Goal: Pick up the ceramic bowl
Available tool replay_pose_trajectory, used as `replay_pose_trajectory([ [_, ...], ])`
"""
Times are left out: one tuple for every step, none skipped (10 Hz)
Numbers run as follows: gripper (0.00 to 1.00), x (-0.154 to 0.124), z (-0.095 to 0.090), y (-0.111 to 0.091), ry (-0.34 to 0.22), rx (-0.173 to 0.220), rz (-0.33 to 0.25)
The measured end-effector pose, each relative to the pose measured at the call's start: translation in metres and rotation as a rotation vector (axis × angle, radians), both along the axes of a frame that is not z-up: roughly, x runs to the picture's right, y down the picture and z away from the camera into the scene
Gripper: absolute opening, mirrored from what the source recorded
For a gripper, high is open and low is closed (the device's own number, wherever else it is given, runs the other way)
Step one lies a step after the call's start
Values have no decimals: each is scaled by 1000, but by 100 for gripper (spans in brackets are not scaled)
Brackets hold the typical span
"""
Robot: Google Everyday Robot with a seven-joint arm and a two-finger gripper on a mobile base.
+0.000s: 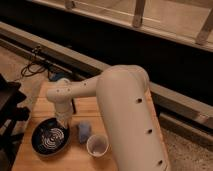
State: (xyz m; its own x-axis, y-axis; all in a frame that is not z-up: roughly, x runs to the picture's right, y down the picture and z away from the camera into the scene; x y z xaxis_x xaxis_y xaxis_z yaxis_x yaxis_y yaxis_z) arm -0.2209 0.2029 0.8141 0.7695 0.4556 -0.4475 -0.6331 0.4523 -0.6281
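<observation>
Ceramic bowl (51, 138) sits lower left on the wooden tabletop (30, 159); pincer (62, 122) at bowl's upper-right rim, under the arm; can't tell its state; white cup (97, 145) just right of bowl.

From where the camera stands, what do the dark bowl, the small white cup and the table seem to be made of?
The ceramic bowl looks like glazed ceramic: dark, with pale rings inside. The white cup is plain and matte, perhaps paper or ceramic. The table shows plank lines, so likely light wood. The gripper hangs at the bowl's rim.
</observation>
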Motion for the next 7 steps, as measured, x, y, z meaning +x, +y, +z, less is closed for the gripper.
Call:
replay_pose_trajectory([
  [13, 1, -1, -3, -3, 0, -2],
  [12, 2, -2, -6, -10, -4, -1],
  [12, 0, -8, -13, -25, -9, 2],
  [12, 0, -14, -20, -35, -9, 6],
  [12, 1, -19, -27, -41, -9, 10],
  [12, 1, -20, -29, -43, -6, 10],
  [12, 0, -21, -31, -48, -1, 7],
])
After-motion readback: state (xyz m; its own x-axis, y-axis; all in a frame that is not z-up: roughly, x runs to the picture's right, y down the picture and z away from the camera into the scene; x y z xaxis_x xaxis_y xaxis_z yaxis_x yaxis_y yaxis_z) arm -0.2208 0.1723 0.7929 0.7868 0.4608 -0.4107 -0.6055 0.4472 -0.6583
